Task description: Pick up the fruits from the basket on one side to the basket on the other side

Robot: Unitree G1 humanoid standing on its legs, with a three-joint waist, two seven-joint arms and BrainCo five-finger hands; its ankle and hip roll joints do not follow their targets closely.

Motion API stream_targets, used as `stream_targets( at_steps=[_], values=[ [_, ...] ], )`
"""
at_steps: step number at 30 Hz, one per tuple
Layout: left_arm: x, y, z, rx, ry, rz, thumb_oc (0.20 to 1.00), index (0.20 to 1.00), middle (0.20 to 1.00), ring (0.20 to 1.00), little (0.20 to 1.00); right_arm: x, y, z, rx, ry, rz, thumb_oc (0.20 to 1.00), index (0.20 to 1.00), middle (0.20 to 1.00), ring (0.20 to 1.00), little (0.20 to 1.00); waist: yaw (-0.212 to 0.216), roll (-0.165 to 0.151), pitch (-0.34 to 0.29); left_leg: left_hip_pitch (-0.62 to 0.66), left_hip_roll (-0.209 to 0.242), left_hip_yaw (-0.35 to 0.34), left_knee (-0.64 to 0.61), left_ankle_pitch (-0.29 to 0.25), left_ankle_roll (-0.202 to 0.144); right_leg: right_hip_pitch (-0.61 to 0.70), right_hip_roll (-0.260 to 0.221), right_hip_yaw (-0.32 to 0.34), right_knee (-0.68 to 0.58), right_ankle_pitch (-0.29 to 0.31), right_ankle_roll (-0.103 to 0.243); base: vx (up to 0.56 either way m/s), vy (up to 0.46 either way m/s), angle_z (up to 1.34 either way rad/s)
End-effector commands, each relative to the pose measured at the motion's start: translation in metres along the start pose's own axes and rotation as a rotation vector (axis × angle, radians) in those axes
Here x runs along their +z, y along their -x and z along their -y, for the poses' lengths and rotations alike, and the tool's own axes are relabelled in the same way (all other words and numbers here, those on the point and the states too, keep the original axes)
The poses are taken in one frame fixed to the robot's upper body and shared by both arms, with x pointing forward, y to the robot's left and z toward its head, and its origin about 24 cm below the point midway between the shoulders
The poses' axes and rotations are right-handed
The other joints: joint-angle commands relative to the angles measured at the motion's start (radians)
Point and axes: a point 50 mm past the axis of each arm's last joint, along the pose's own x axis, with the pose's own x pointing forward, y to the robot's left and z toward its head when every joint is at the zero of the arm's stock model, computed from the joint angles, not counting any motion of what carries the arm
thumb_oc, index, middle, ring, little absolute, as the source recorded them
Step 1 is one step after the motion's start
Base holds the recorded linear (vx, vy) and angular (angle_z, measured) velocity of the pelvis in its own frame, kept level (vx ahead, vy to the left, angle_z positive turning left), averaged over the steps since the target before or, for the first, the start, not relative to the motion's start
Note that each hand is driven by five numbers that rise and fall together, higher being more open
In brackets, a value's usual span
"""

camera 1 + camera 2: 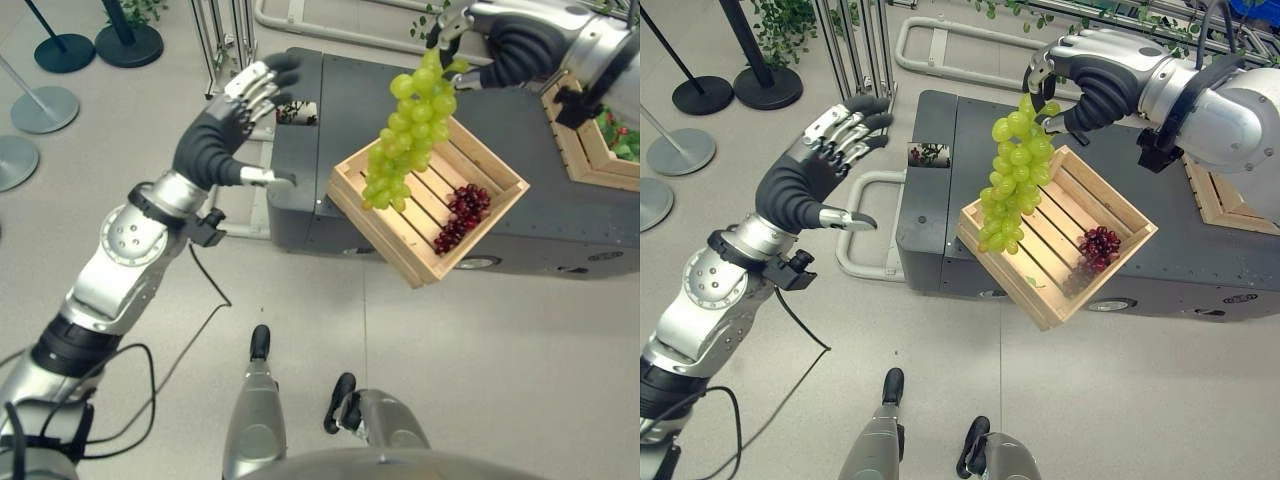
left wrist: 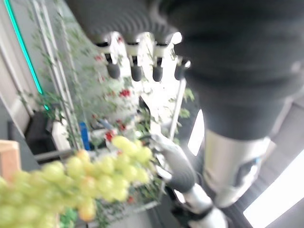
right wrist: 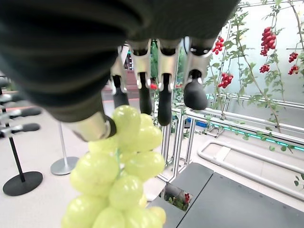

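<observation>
Green grapes (image 1: 1012, 170) hang from right robot hand (image 1: 1048, 82), pinched

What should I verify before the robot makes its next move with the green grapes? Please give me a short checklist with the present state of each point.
1. Right hand pinches the top of the green grapes: ok.
2. Bunch hangs free above the wooden crate: ok.
3. Left hand open, raised apart from the bunch: ok.
4. Red grapes lie in the crate: ok.
5. Second crate at the right edge has room: cannot tell.
6. Hold firm enough for carrying: cannot tell.
</observation>
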Motion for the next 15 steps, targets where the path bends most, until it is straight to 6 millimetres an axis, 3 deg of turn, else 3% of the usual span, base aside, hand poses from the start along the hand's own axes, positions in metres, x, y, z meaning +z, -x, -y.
stream_targets(
  at_steps=[1,4,9,15],
  values=[
    [0.013,0.006,-0.009,0.042,-0.115,0.062,1.000,1.000,1.000,1.000,1.000,0.006,0.009,0.039,-0.162,0.013,0.031,0.200,0.200,0.200,0.200,0.200,-0.003,-0.063,-0.070,0.027,-0.033,0.017,0.161,-0.226,0.020,0.032,0.007,0.000,-0.218,0.167,0.065,0.00,0.000,0.00],
    [0.005,0.012,-0.012,0.094,-0.144,0.032,1.000,1.000,1.000,1.000,1.000,0.008,0.009,0.039,-0.164,0.004,0.044,0.200,0.200,0.200,0.200,0.200,-0.004,-0.066,-0.073,0.028,-0.033,0.018,0.161,-0.228,0.021,0.032,0.008,0.002,-0.219,0.166,0.064,0.00,0.000,0.00],
    [-0.031,0.018,-0.012,0.162,-0.129,-0.112,1.000,1.000,1.000,1.000,1.000,0.018,0.005,0.039,-0.180,-0.020,0.096,0.200,0.200,0.200,0.200,0.200,-0.013,-0.069,-0.081,0.029,-0.030,0.024,0.161,-0.230,0.023,0.032,0.008,0.007,-0.220,0.165,0.062,0.00,0.000,0.00],
    [-0.050,0.007,-0.003,0.145,-0.077,-0.171,1.000,1.000,1.000,1.000,1.000,0.033,-0.003,0.042,-0.208,-0.053,0.181,0.200,0.200,0.200,0.200,0.200,-0.026,-0.067,-0.084,0.026,-0.029,0.028,0.169,-0.233,0.025,0.026,0.008,0.012,-0.215,0.164,0.060,0.00,0.000,0.00]
  ],
)
